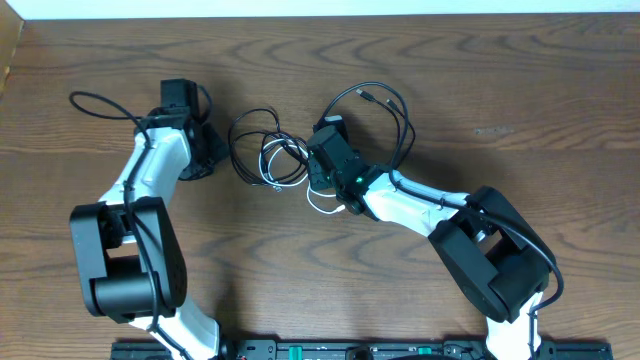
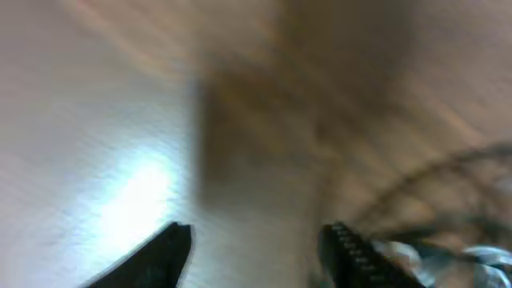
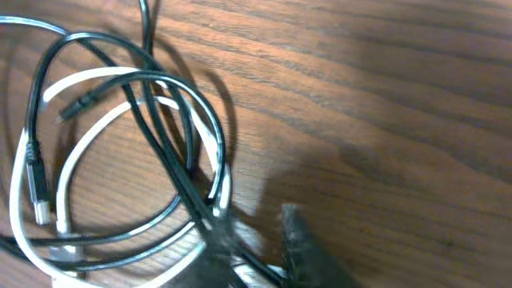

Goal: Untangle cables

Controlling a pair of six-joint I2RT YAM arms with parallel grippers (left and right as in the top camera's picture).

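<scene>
Black cable [image 3: 32, 164], white cable [image 3: 96, 74] looped together on counter [image 1: 500, 80], between arms. Right claw [image 3: 256, 252] pinched shut on black cable, inside tangle. Left claw [image 2: 258, 240] half open, empty, beside loops.

1 black cable [image 3: 172, 172], 1 white cable [image 3: 96, 74] and 2 arms [image 1: 150, 170] [image 1: 420, 205].
</scene>
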